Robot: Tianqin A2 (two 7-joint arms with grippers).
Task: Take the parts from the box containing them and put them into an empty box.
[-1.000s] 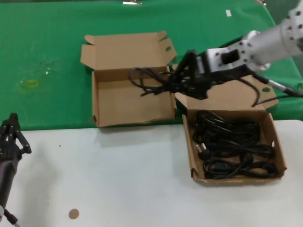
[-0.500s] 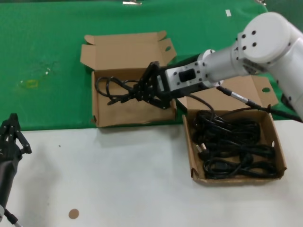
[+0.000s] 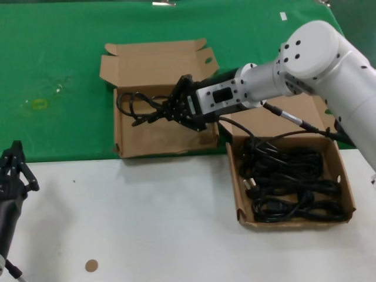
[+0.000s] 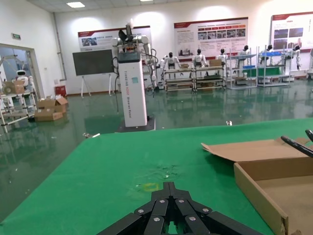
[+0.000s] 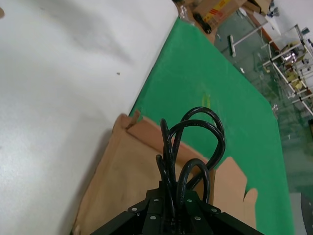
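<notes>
Head view: my right gripper (image 3: 176, 110) pinches a looped black cord (image 3: 138, 108) over the taller empty box (image 3: 164, 138), so I judge lowering it to the floor before releasing is best; remaining glossy cords (image 3: 288, 182) fill the shallow box (image 3: 346, 188) at 3 o'clock. Left wrist view: left gripper (image 4: 168, 215) sits parked, jaws together. Right wrist view: rubbery loops (image 5: 195, 142) hang above matte brown cardboard (image 5: 122, 181).
</notes>
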